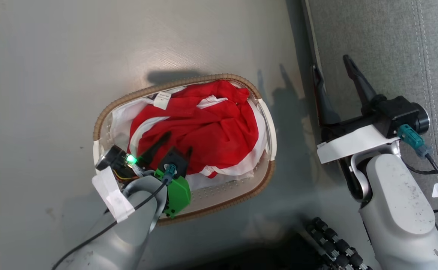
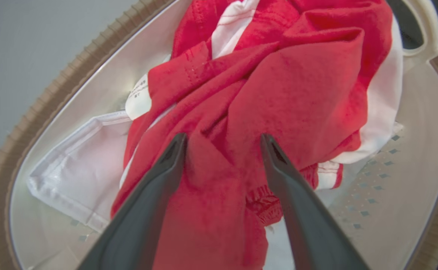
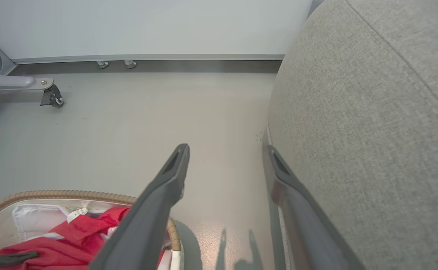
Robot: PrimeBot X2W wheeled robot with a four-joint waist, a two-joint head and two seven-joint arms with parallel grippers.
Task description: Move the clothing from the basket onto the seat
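- Left fingers (image 1: pixel 158 145) spread wide, reaching down into the basket (image 1: pixel 204 78), tips over the heap of clothing (image 1: pixel 211 123). Nothing pinched between them.
- Left wrist view: left fingers (image 2: pixel 166 165) stand either side of a red fold of the clothing (image 2: pixel 297 82). Whether the tips press the cloth, cannot tell.
- Right fingers (image 1: pixel 356 77) also spread wide and hold nothing. They point along the edge of the seat (image 1: pixel 384 45), well apart from the basket.
- Right wrist view: right fingers (image 3: pixel 166 180) hang above the floor (image 3: pixel 129 123), one running close along the rounded side of the seat (image 3: pixel 372 131).
- All the clothing lies crumpled in the basket, red with white panels.
- Left wrist view gives the plain white sheet (image 2: pixel 76 165) under the heap, a white care label (image 2: pixel 138 101), the perforated wall and one loop handle (image 2: pixel 425 33) beyond the brown rim of the basket (image 2: pixel 54 97).
- Right wrist view catches a corner of the basket (image 3: pixel 61 194) and clothing (image 3: pixel 80 228), plus a pale wall (image 3: pixel 147 26) and a castor (image 3: pixel 52 97) on a grey frame.
- Basket stands on a smooth grey floor (image 1: pixel 54 56), just beside the grey fabric seat.
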